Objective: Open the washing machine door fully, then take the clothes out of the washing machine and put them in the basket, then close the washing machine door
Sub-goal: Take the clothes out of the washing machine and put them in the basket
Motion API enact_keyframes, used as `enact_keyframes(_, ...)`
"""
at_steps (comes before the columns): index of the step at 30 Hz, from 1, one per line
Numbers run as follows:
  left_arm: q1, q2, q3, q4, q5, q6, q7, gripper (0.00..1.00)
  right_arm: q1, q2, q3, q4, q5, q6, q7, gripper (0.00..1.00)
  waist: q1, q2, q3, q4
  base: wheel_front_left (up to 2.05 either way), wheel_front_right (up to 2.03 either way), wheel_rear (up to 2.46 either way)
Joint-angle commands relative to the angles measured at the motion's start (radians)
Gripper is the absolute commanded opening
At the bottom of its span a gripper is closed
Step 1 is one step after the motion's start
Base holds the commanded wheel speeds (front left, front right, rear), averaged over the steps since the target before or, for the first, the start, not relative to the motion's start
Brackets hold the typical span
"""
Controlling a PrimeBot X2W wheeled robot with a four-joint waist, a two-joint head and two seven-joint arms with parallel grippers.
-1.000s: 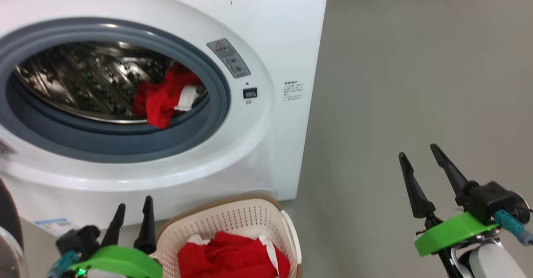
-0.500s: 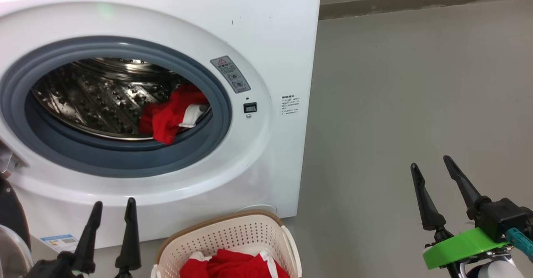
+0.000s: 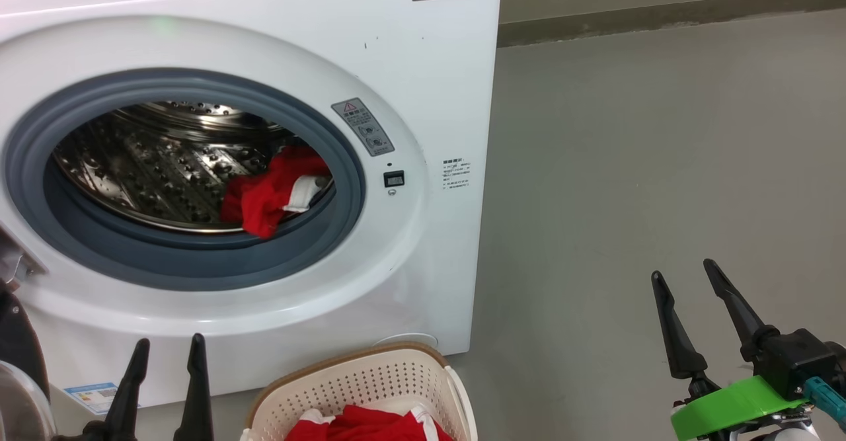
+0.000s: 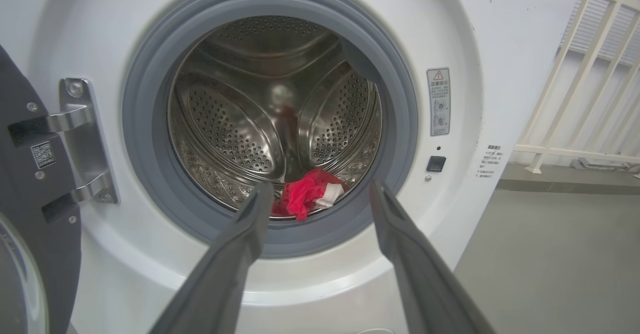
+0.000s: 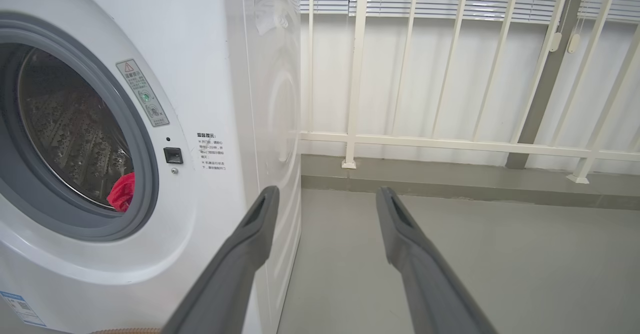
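The white washing machine (image 3: 423, 84) stands with its door (image 4: 30, 214) swung wide on the left hinge. Red clothes (image 3: 271, 190) with white trim lie at the drum's lower right, also seen as red clothes (image 4: 307, 196) between my left fingers' line of sight. The cream basket (image 3: 370, 381) sits on the floor below the opening and holds more red clothes (image 3: 370, 424). My left gripper (image 3: 168, 352) is open and empty, low in front of the machine, left of the basket. My right gripper (image 3: 684, 272) is open and empty over bare floor to the machine's right.
The grey rubber ring (image 3: 198, 262) frames the steel drum (image 4: 240, 123). Grey floor (image 3: 661, 163) stretches to the right. A white railing (image 5: 450, 143) with blinds stands behind the machine's right side. The door's metal hinge (image 4: 80, 138) sits at the opening's left.
The head camera has tilted up, so the machine and basket sit lower in the picture. My left gripper has risen. Both grippers stay open.
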Motion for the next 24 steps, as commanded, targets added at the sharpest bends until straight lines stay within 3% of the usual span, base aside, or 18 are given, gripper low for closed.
enact_keyframes(1, -0.015, 0.005, 0.033, -0.031, 0.006, -0.006, -0.008, 1.00, -0.008, -0.011, 0.017, -0.031, -0.005, 0.000, -0.006, 1.00, 0.0000, -0.0001, 0.001, 0.001, 0.00, 0.00, 0.00)
enact_keyframes(15, -0.028, 0.004, 0.007, -0.016, -0.013, 0.009, -0.008, 1.00, -0.013, -0.024, 0.030, -0.033, 0.004, 0.000, -0.006, 1.00, 0.0000, -0.0001, 0.031, 0.002, 0.00, 0.00, 0.00)
enact_keyframes(24, -0.168, 0.004, -0.014, 0.041, -0.050, 0.006, -0.008, 1.00, -0.052, -0.030, 0.038, -0.047, 0.009, 0.000, -0.006, 1.00, 0.0000, -0.0001, 0.134, 0.022, 0.00, 0.00, 0.00)
